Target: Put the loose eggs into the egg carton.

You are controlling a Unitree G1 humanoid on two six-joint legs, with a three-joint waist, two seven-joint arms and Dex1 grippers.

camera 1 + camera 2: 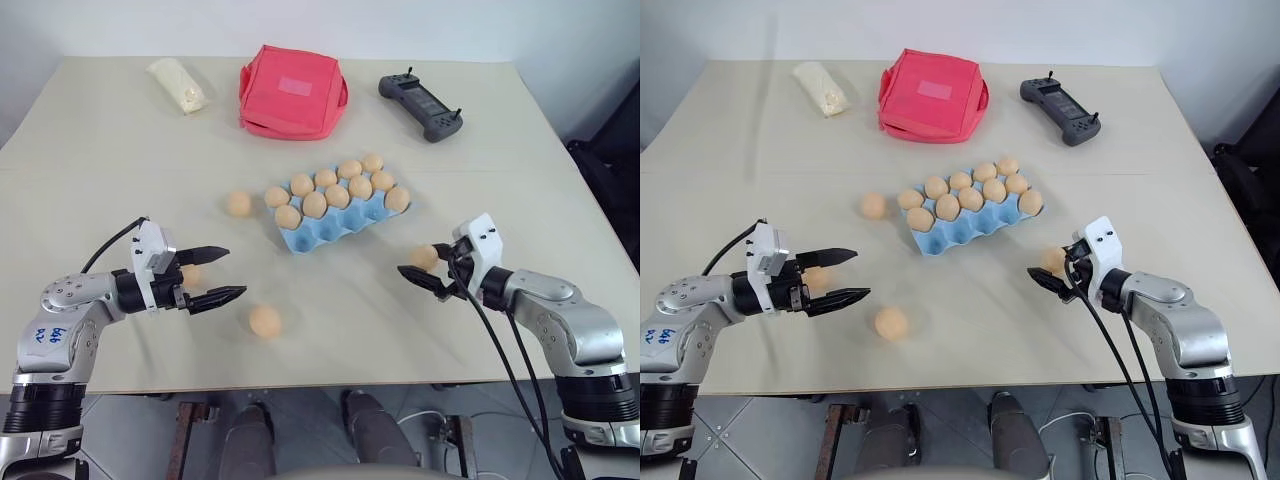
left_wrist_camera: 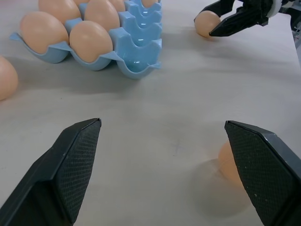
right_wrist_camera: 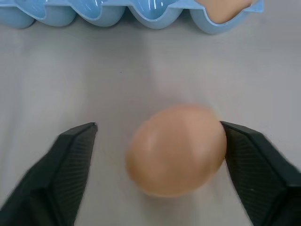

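Right gripper (image 1: 422, 270) straddles a loose tan-orange oval egg (image 1: 424, 257) on the table.
Your half-open jaws bracket it, one finger (image 3: 249, 165) touching; the light blue moulded egg carton (image 1: 340, 225) lies just beyond. Left gripper (image 1: 222, 273) gapes wide.

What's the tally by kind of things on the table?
loose eggs: 4
cartoned eggs: 11
egg carton: 1
red bag: 1
black controller: 1
white packet: 1
Total: 19

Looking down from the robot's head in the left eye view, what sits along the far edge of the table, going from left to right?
A pale wrapped packet → the red fabric bag → a dark grey handheld controller.
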